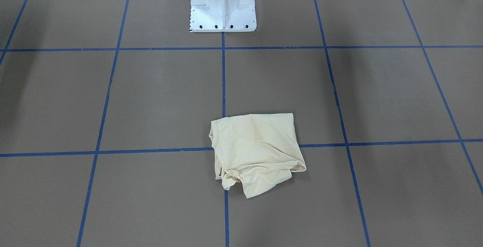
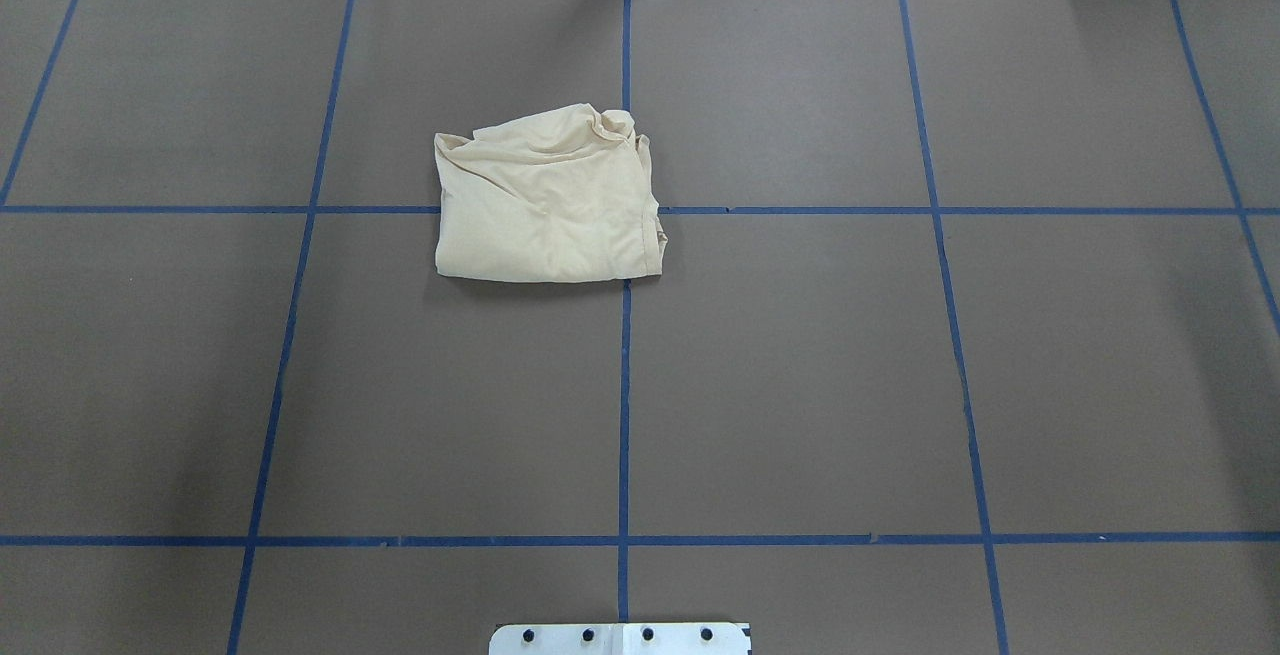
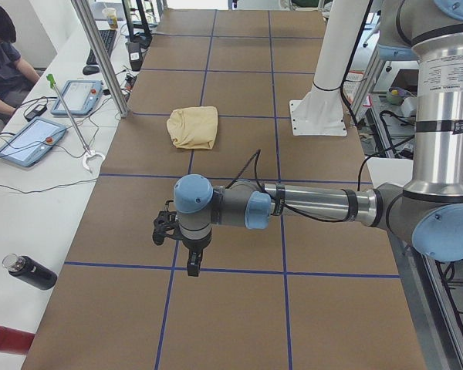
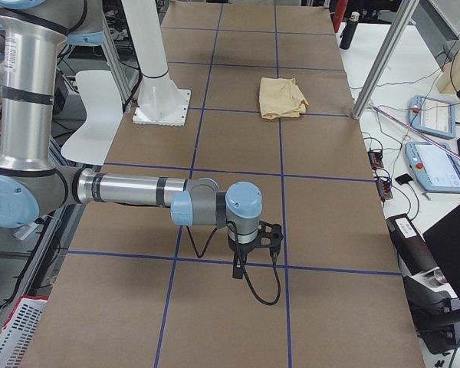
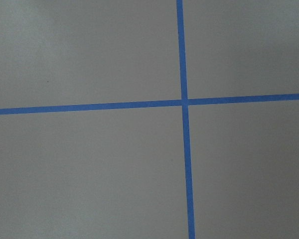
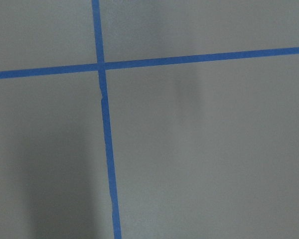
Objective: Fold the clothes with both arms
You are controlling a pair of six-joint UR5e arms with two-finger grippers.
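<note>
End effectors high over the bench (image 2: 800, 385), shirt bundled
I see the left end effector (image 3: 191, 266) and right end effector (image 4: 238, 270) only side-on, so I cannot tell their opening. Both hang well apart from the pedestal base (image 1: 223, 13). The T-shirt (image 2: 545, 200) lies folded across from that base.

Bare worktop (image 2: 800, 385) all round shirt (image 2: 545, 205); few obstacles.
Wide way in from robot side & both ends. Tighter from far edge: metal post (image 3: 100, 58) near shirt. Pedestal base (image 1: 222, 9) at mid robot-side edge, well apart. Left arm (image 3: 309, 204) & right arm (image 4: 138, 188) high over worktop ends, well apart from shirt.
</note>
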